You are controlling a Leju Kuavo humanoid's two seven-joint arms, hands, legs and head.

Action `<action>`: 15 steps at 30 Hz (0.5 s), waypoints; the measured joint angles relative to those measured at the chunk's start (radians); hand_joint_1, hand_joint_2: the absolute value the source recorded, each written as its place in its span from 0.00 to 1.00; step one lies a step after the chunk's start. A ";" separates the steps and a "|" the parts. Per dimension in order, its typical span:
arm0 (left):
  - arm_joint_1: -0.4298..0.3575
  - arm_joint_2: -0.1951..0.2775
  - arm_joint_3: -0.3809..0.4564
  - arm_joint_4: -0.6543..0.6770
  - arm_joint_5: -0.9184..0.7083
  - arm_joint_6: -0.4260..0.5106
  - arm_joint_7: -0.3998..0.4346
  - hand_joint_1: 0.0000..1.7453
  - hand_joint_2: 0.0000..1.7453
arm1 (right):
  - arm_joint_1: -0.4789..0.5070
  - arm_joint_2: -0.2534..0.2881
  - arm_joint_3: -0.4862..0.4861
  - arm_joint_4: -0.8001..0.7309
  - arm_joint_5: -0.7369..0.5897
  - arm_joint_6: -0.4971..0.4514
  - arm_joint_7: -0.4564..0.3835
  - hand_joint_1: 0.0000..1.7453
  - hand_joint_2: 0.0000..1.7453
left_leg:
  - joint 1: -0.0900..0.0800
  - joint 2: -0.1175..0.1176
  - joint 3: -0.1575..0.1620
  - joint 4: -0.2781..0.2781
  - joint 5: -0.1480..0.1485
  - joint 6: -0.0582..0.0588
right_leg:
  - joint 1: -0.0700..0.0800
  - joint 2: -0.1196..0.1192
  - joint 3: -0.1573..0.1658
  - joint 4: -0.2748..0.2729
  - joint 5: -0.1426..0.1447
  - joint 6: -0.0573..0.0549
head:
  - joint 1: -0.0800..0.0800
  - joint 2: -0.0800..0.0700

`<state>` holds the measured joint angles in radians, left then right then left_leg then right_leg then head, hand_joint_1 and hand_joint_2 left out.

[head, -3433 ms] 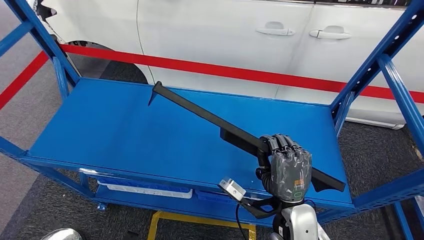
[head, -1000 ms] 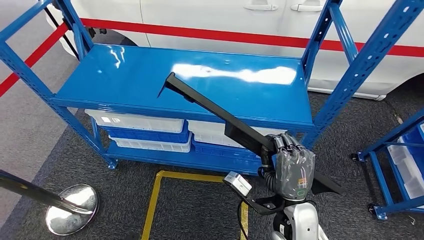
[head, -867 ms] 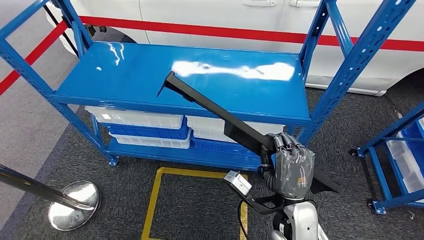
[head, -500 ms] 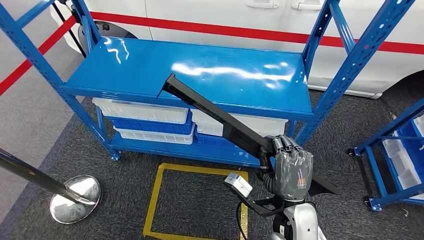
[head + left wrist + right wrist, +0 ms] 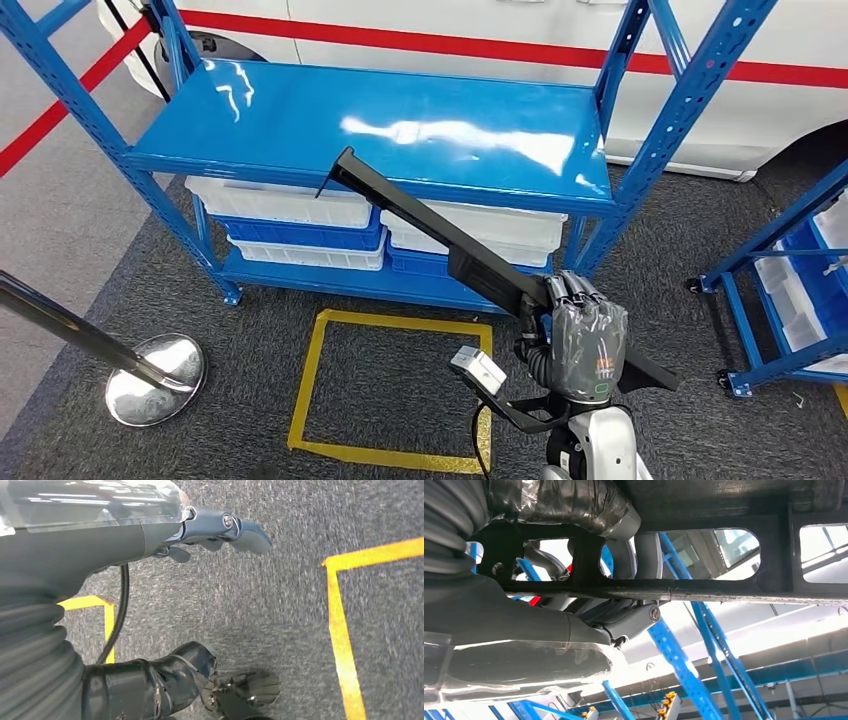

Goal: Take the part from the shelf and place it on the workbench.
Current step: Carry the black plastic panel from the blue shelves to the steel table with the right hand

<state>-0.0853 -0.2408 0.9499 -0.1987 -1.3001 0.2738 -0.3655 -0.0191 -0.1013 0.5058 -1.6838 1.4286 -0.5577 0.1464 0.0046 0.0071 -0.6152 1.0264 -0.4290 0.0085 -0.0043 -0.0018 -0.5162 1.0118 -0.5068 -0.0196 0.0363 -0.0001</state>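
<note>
The part point(image 5: 420, 225) is a long black bar with a hooked far end. My right hand point(image 5: 585, 340) grips it near its near end and holds it up in the air, slanting away to the left, with its far tip over the front edge of the blue shelf point(image 5: 250, 120). In the right wrist view the part point(image 5: 704, 510) is a dark frame with cut-outs, pressed against the right hand point(image 5: 624, 620). My left hand point(image 5: 200, 527) hangs over the grey carpet and holds nothing, its fingers loosely extended.
White and blue bins point(image 5: 290, 205) fill the shelf's lower level. A yellow square point(image 5: 310, 390) is taped on the carpet in front of me. A chrome stanchion base point(image 5: 155, 375) stands at the left, a second blue rack point(image 5: 790, 290) at the right, a white car point(image 5: 450, 15) behind.
The whole view has drawn back from the shelf, so the camera moved. The part, held low over the shelf top before, is now carried clear of it in my right hand.
</note>
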 joint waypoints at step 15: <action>0.001 0.001 0.000 0.000 0.000 0.001 -0.008 0.00 1.00 | 0.001 0.000 -0.003 -0.002 -0.016 -0.001 -0.009 1.00 1.00 | 0.004 -0.006 0.115 -0.033 -0.075 0.004 | -0.006 0.000 -0.091 0.019 0.066 0.025 | -0.001 0.000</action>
<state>-0.0840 -0.2402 0.9498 -0.1987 -1.3000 0.2748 -0.3734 -0.0180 -0.1017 0.5025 -1.6857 1.4126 -0.5585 0.1373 0.0086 0.0011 -0.5005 0.9934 -0.5043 0.0125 -0.0104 -0.0023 -0.6068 1.0312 -0.4403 0.0054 0.0349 -0.0002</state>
